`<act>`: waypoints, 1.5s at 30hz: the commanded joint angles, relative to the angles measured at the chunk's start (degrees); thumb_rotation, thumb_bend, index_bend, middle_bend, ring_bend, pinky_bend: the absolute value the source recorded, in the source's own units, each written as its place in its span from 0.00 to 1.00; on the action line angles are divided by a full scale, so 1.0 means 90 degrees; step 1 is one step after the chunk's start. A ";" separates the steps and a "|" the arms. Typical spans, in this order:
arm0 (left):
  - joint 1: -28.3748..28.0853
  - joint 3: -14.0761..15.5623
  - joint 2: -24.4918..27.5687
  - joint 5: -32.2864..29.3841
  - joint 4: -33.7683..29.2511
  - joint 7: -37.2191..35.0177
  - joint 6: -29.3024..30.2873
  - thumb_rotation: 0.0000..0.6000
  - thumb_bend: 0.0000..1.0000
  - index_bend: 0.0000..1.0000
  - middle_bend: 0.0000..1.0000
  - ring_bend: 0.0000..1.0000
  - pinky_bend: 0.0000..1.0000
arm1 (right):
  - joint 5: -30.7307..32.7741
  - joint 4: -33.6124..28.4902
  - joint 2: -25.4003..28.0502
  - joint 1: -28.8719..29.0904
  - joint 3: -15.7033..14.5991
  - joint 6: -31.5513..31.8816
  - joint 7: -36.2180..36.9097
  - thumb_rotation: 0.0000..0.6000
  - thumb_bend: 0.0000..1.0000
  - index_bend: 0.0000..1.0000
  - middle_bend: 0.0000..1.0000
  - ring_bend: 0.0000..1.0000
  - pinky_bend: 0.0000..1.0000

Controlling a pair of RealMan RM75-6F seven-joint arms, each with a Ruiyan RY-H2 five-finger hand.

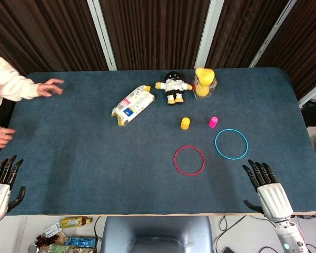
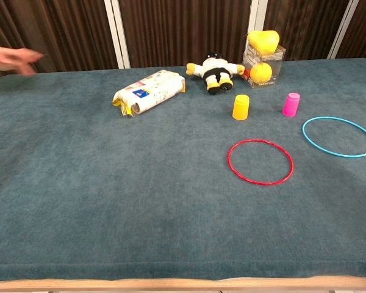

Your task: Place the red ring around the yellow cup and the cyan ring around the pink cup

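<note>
While both rings lie flat on the desk, no step has begun: the left hand [image 1: 1, 184] and right hand [image 1: 268, 192] wait at the near edge, fingers apart, holding nothing. The red ring [image 1: 189, 160] lies just near of the yellow cup [image 1: 185, 123], and the cyan ring [image 1: 231, 143] beside the pink cup [image 1: 213, 122]. Next, I think, the right hand must pick up the red ring.

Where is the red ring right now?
The red ring lies flat on the table's right half, nearer the robot than the yellow cup, left of the cyan ring, encircling nothing.
</note>
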 commanded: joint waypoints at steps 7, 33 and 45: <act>-0.0034 -0.0001 0.0019 -0.0013 -0.0025 -0.0016 -0.0069 1.00 0.42 0.00 0.00 0.00 0.07 | 0.0007 0.0187 -0.0289 0.0436 0.0125 -0.0604 -0.0002 1.00 0.16 0.00 0.00 0.00 0.00; 0.0097 0.0057 0.0176 0.0091 0.0014 -0.0440 0.0162 1.00 0.42 0.00 0.00 0.00 0.07 | 0.0266 0.2559 -0.2265 0.2620 0.0539 -0.2749 0.0816 1.00 0.42 0.60 0.00 0.00 0.00; 0.0088 0.0039 0.0165 0.0043 0.0012 -0.0394 0.0112 1.00 0.42 0.00 0.00 0.00 0.07 | 0.0502 0.2949 -0.2472 0.2840 0.0483 -0.2925 0.0997 1.00 0.47 0.61 0.00 0.00 0.00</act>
